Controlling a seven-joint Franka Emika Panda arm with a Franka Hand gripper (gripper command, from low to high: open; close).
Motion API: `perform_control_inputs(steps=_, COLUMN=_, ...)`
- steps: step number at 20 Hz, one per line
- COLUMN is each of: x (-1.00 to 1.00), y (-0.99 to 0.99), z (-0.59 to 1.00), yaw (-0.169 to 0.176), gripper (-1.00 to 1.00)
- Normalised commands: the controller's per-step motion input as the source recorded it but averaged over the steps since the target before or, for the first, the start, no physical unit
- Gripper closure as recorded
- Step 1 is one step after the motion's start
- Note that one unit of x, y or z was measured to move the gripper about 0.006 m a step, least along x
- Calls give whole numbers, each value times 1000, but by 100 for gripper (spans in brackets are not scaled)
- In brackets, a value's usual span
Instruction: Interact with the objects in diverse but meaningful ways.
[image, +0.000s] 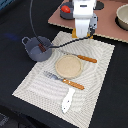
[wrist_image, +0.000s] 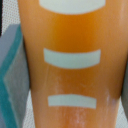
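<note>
Mostly hidden bread loaf (wrist_image: 70, 65) between fingers (wrist_image: 12, 75), sausage in pot (image: 36, 48) blurred

A black table top (image: 15, 20) fills most of what can be seen, dark and matte, taking little of the light. On it lies a pale striped placemat (image: 37, 82), turned at a slant so one corner reaches toward the near edge of the table. Beyond the placemat's far corner, toward the exterior view's right, sits a reddish-brown board (image: 107, 27), touching or nearly touching the placemat's edge. The light is even and soft, with faint shadows. No wall, window or floor shows clearly.
</note>
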Motion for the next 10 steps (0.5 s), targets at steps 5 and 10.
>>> perform_control_inputs(steps=5, x=271, y=-663, z=3, yaw=0, gripper=100)
perform_control_inputs(steps=10, x=183, y=-691, z=0, yaw=0, gripper=100)
